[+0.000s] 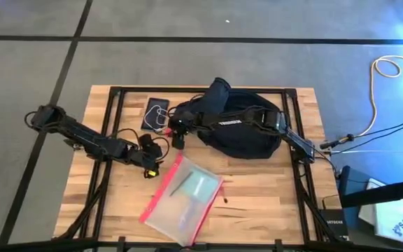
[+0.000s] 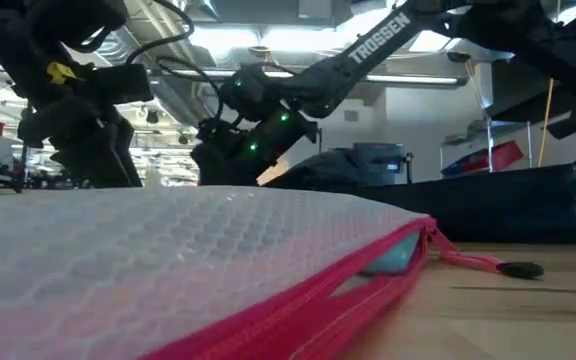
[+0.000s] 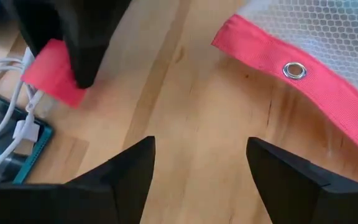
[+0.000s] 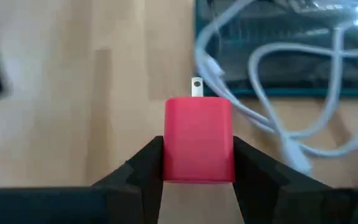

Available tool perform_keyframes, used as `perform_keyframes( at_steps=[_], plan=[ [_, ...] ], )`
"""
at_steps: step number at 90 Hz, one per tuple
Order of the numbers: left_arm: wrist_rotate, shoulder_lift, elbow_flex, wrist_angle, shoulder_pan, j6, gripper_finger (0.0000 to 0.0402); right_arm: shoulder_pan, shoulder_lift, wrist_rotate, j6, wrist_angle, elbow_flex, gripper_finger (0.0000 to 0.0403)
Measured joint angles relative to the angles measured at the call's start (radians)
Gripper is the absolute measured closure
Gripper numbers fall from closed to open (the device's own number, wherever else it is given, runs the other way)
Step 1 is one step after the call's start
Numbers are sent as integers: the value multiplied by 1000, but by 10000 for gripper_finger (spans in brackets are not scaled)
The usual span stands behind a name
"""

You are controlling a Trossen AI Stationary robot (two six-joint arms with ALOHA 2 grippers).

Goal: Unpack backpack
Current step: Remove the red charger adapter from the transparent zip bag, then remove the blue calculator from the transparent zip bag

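The dark navy backpack (image 1: 247, 133) lies at the table's far right, under my right arm. My right gripper (image 1: 178, 140) reaches past its left side and is shut on a small red charger block (image 4: 197, 140). The block hangs just beside a dark flat device with a white cable (image 1: 156, 114). My left gripper (image 3: 201, 146) stands open over bare wood (image 1: 151, 162), between that device and a clear red-edged zip pouch (image 1: 184, 199), with nothing between its fingers. My right gripper pinches the red block by its two flat sides (image 4: 166, 149), one finger on each. The metal prong (image 4: 196, 87) points away from the gripper. In the left wrist view the block (image 3: 51, 71) hangs below the dark fingers; whether it touches the table cannot be told.
The pouch's red edge with a metal eyelet (image 3: 294, 70) lies close to my left gripper. In the low view the pouch (image 2: 198, 260) fills the foreground and hides much of the table. Bare wood lies along the table's left and near right.
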Motion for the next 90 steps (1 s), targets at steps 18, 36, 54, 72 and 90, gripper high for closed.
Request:
perform_keyframes(
  at_steps=[18, 36, 54, 72, 90],
  plan=[
    [-6, 0, 0, 8, 0, -10, 163, -1, 16, 27, -10, -21, 17, 263],
    [-6, 0, 0, 10, -2, -19, 163, 6, 16, 11, -56, -18, 16, 231],
    [-7, 0, 0, 8, -3, -56, 163, 15, -16, 9, -112, -30, 14, 144],
    [-17, 1, -1, 9, -3, -71, 163, 41, -83, -12, -168, -93, 14, 72],
    [-25, 1, -1, 62, -8, -108, 163, 110, -159, 15, -192, -279, 16, 69]
  ],
)
